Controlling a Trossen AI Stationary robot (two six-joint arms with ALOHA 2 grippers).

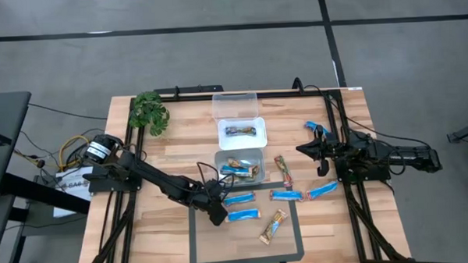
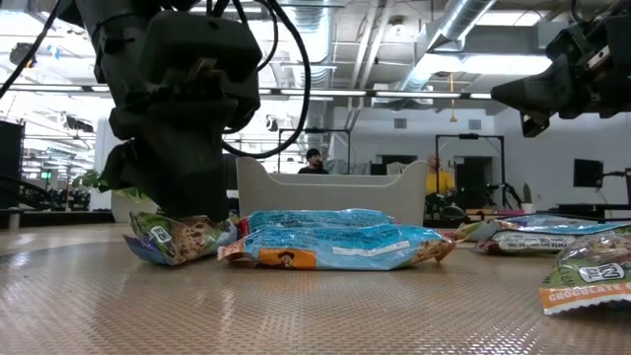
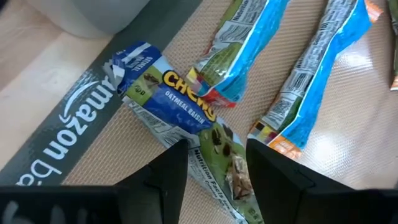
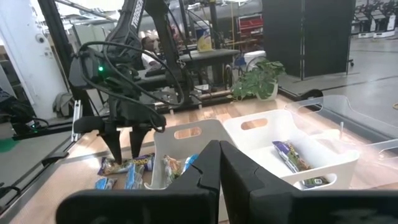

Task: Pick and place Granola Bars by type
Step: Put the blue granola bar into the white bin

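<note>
Nearest the left wrist camera, the left gripper (image 3: 216, 163) stands over a blue-and-green "CHEWY OATMEAL RAISIN" bar (image 3: 186, 121), jaws parted with one finger on each side of the wrapper; whether the pads press it cannot be told. Beside this bar runs a dark mat border (image 3: 68, 118) printed "amazon". Two bright blue bars (image 3: 314, 81) lie just beyond on the tan mat, their wrappers showing small nutrition print too fine to read. At table height, a wrapper at the picture's edge reads "CHOCOLATE" (image 2: 584, 286). From above, the Granola Bars (image 1: 240, 198) are scattered on and near the mat, with a tan bar (image 1: 273, 225) toward the front; some lie in the near white bin (image 1: 240, 167) and one dark bar in the far white bin (image 1: 241, 132). A green plant (image 1: 149, 112) sits at the far left corner. Right gripper (image 1: 302, 149) hovers fully closed and empty at the right side
</note>
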